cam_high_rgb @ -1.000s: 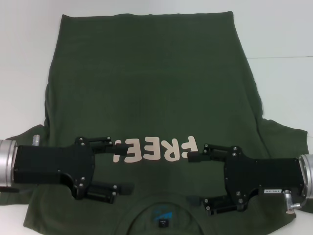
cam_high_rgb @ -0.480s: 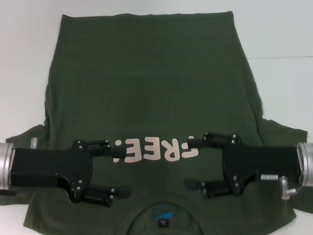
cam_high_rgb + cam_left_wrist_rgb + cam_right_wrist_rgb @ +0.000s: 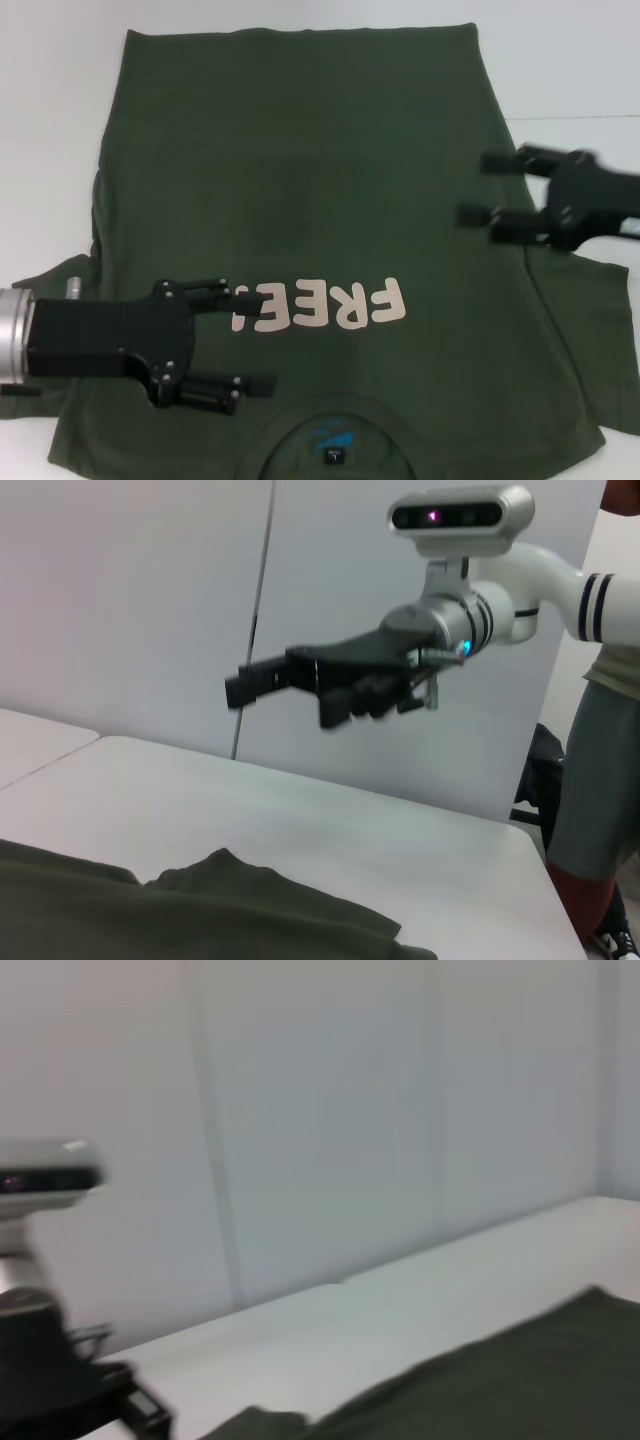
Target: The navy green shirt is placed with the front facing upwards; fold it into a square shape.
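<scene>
Left gripper (image 3: 252, 338) hovers over the chest, jaws spread, empty. Navy green shirt (image 3: 310, 210) lies flat, front up, on the white table (image 3: 50, 120); long axis runs collar (near edge) to hem (far edge). Right gripper (image 3: 482, 187) is raised above the shirt's right edge, jaws wide, empty. Pale wall (image 3: 130, 600) behind.

Cream block letters spelling "FREE!" stand on the chest of the navy green shirt (image 3: 300, 170), upside down in the head view; the exclamation mark, at the left end, is partly covered by the left gripper (image 3: 252, 338). Near the collar, at the near edge, a small black tag (image 3: 333, 457) carries a pale mark too small to read. The blue print (image 3: 330, 438) beside it is also illegible.
</scene>
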`<state>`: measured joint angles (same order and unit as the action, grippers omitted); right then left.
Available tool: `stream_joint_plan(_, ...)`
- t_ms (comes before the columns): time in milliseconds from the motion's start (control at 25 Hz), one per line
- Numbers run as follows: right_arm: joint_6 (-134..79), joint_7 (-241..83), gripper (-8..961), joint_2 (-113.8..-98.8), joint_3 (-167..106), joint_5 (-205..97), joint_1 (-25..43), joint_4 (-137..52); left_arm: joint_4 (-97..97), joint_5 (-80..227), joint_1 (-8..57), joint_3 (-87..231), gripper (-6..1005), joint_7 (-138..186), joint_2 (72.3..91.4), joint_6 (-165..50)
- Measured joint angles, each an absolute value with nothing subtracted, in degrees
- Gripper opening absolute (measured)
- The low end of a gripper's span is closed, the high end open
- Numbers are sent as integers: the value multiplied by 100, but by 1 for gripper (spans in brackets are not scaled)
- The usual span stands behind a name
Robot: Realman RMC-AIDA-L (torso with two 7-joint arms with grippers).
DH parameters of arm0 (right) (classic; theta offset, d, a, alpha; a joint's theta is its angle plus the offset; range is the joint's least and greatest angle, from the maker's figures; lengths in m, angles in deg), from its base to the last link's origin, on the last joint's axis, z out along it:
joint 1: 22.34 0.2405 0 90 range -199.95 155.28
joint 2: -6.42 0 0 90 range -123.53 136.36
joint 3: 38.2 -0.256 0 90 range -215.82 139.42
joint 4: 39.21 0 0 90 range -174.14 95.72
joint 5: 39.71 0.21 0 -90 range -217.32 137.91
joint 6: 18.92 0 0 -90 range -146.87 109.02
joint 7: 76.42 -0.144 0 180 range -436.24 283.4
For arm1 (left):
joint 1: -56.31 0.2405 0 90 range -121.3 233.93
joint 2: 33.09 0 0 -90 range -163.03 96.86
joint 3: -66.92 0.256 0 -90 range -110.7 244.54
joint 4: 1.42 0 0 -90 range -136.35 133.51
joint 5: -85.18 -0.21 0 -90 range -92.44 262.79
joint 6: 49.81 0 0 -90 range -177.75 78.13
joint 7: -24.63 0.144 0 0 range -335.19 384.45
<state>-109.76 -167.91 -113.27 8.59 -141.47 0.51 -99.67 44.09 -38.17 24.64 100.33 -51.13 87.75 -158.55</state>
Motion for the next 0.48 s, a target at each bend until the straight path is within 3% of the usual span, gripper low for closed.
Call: stream_joint_plan(480, -11685, -18397, 816, -11337, -813, -15124, -454, -11741, 4317, -3804, 2264, 10028, 905, -5212, 8868, -15833)
